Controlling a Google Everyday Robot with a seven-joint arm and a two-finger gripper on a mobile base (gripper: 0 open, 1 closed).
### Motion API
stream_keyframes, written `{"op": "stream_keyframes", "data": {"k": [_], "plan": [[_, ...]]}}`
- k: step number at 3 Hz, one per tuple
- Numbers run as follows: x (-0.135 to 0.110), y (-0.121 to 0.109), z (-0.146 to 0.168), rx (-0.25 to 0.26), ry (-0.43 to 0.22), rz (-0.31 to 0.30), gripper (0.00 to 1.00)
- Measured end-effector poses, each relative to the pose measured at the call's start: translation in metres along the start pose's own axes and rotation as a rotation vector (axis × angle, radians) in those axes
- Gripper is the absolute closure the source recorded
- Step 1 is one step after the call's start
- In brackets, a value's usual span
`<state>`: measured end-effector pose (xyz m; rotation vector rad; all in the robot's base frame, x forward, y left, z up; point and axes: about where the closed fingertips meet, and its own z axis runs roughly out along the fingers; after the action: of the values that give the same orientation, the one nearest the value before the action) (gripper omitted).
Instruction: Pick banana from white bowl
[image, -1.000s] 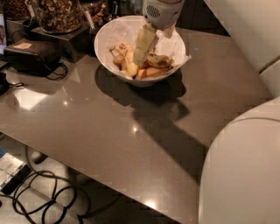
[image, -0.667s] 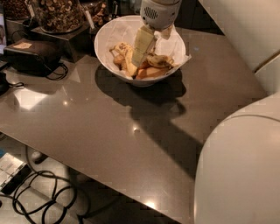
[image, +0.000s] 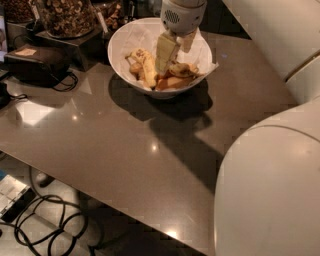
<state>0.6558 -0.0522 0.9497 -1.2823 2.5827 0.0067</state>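
The two-finger gripper (image: 175, 59) hangs inside the large deep white paper-lined bowl (image: 121, 44), its pale fingers (image: 166, 50) spread apart and holding nothing. The short brown-mottled yellow banana (image: 183, 69) lies just to the left of the near finger, seemingly untouched, so closing looks to need a further drop

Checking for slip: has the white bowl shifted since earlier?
No; the white bowl keeps its place right of the black box. The end effector reaches into it.
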Motion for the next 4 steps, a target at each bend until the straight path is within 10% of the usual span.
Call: {"op": "stream_keyframes", "data": {"k": [3, 4], "plan": [[0.003, -0.003, 0.016, -0.021, 0.029, 0.018, 0.32], [0.002, -0.005, 0.022, -0.020, 0.040, 0.020, 0.51]]}}
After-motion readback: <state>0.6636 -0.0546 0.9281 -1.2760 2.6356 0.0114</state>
